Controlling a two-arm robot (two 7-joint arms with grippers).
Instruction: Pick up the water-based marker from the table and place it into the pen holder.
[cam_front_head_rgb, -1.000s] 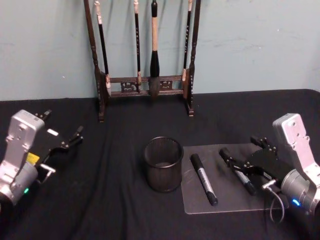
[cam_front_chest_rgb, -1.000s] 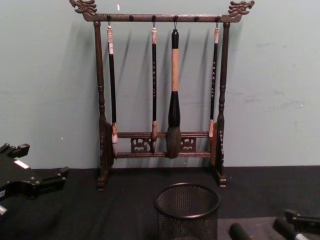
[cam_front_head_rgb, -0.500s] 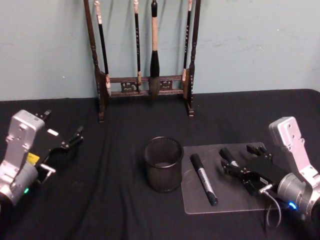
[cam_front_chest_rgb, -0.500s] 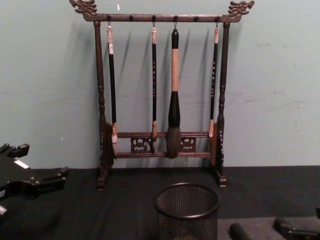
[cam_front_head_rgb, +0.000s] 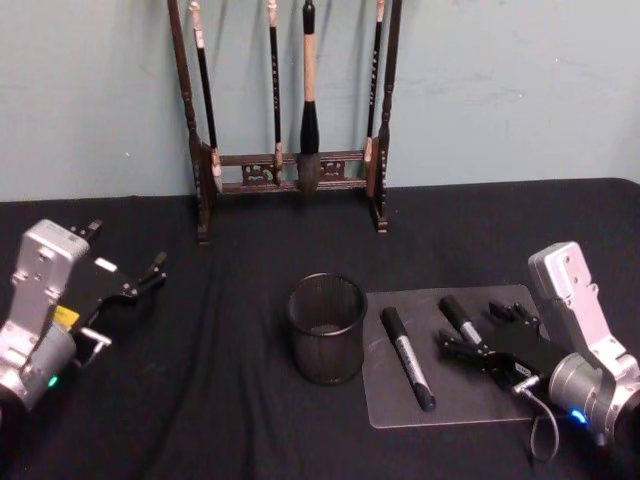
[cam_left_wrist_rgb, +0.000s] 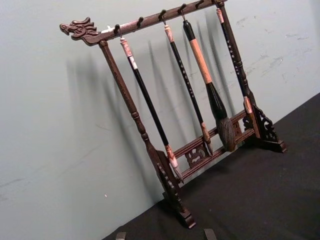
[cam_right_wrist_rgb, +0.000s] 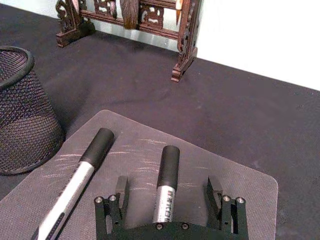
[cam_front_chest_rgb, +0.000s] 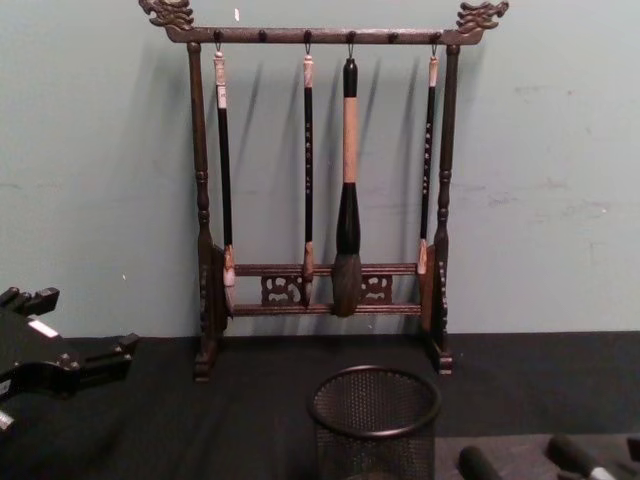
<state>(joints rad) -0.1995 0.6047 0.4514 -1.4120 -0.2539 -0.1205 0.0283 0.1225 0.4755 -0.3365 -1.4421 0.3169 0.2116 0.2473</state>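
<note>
Two black-capped, grey-barrelled markers lie on a translucent mat (cam_front_head_rgb: 450, 395). The left marker (cam_front_head_rgb: 407, 357) (cam_right_wrist_rgb: 80, 182) is beside the pen holder (cam_front_head_rgb: 326, 342) (cam_right_wrist_rgb: 20, 115) (cam_front_chest_rgb: 375, 415), a black mesh cup standing upright. The right marker (cam_front_head_rgb: 458, 318) (cam_right_wrist_rgb: 167, 177) lies between the fingers of my right gripper (cam_front_head_rgb: 480, 332) (cam_right_wrist_rgb: 168, 189), which is open, low over the mat and straddling the barrel without touching it. Both marker caps (cam_front_chest_rgb: 478, 463) (cam_front_chest_rgb: 568, 452) peek up in the chest view. My left gripper (cam_front_head_rgb: 125, 252) (cam_front_chest_rgb: 75, 322) hovers open at the far left.
A tall dark wooden brush rack (cam_front_head_rgb: 290, 170) (cam_left_wrist_rgb: 200, 145) (cam_front_chest_rgb: 325, 290) with several hanging brushes stands at the back against the wall. Black cloth (cam_front_head_rgb: 200, 400) covers the table, bare between the left arm and the cup.
My right gripper has come down, so its fingers now flank the right marker. It has dropped almost out of the chest view. The left arm has not moved.
</note>
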